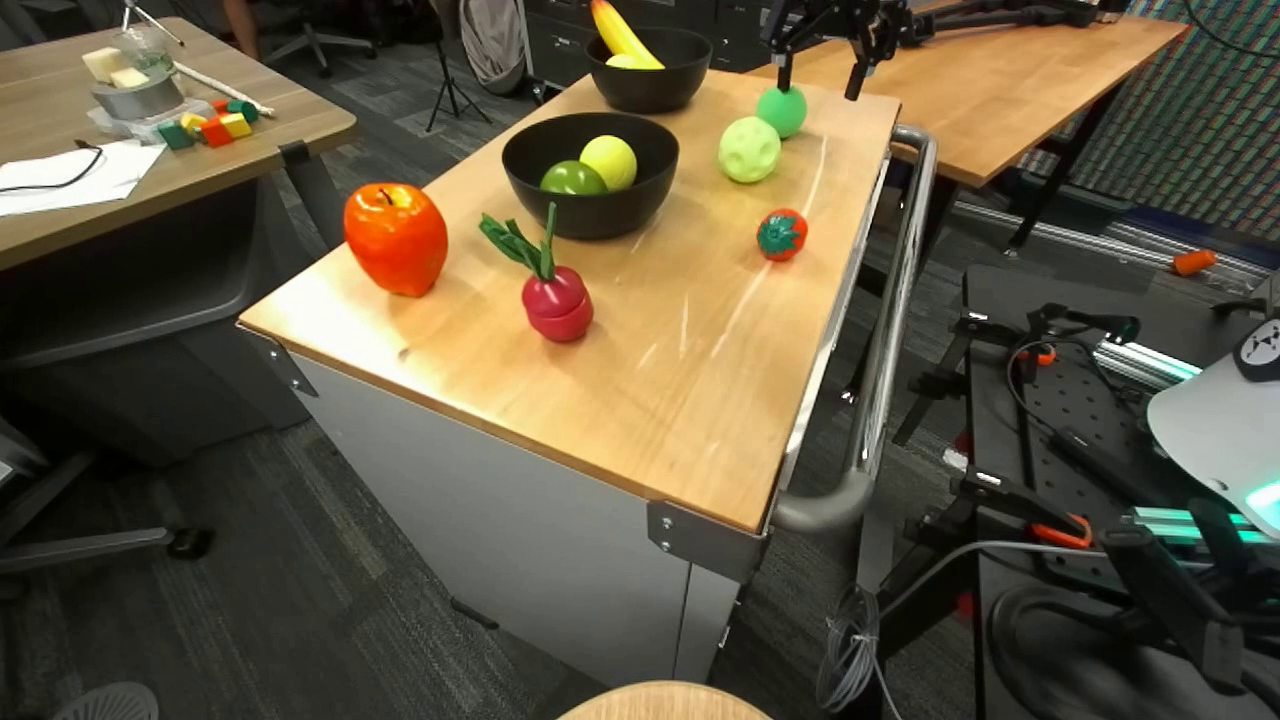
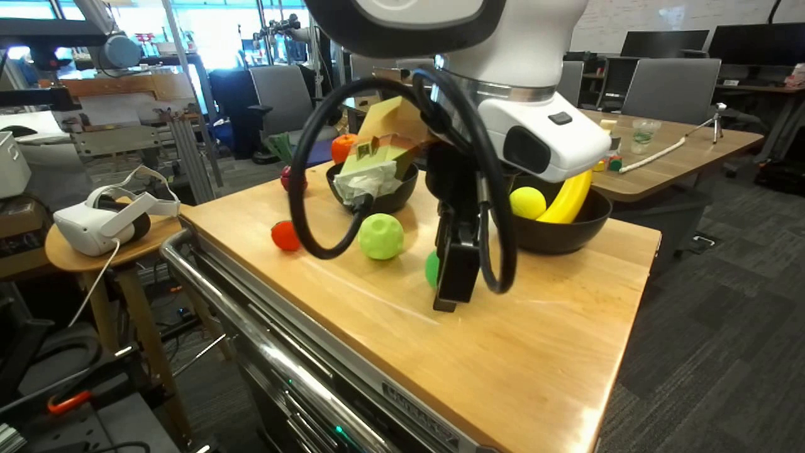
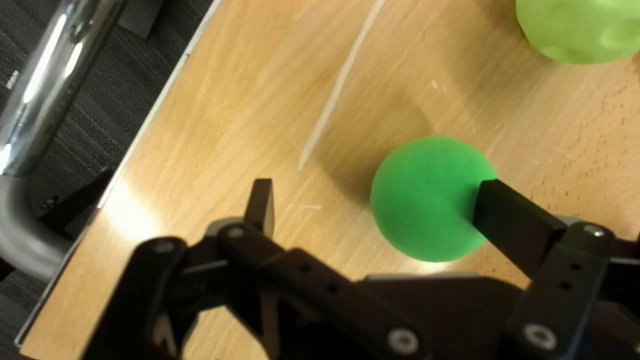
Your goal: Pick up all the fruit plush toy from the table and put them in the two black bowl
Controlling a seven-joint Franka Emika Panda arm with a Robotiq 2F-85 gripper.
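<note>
The green ball (image 3: 434,199) rests on the cart top (image 2: 534,352). The arm (image 2: 528,44) directs the gripper (image 3: 375,195) downward at it; jaws spread apart, one overlapping the ball's edge, contact indeterminate. A dimpled lime-green ball (image 1: 749,150) stands nearby, separate. Further out: red toy fruit (image 1: 783,235), radish (image 1: 558,303), apple (image 1: 396,238), black bowl (image 1: 600,218), second bowl (image 1: 650,90) holding a banana (image 1: 625,38). Cart-edge label (image 2: 420,414): not reliably legible.

Rounded white arm casing (image 2: 528,50), curved silver metal band (image 2: 512,93), black looped cables (image 2: 298,182); angular black jaws with silver screws (image 3: 403,341).
</note>
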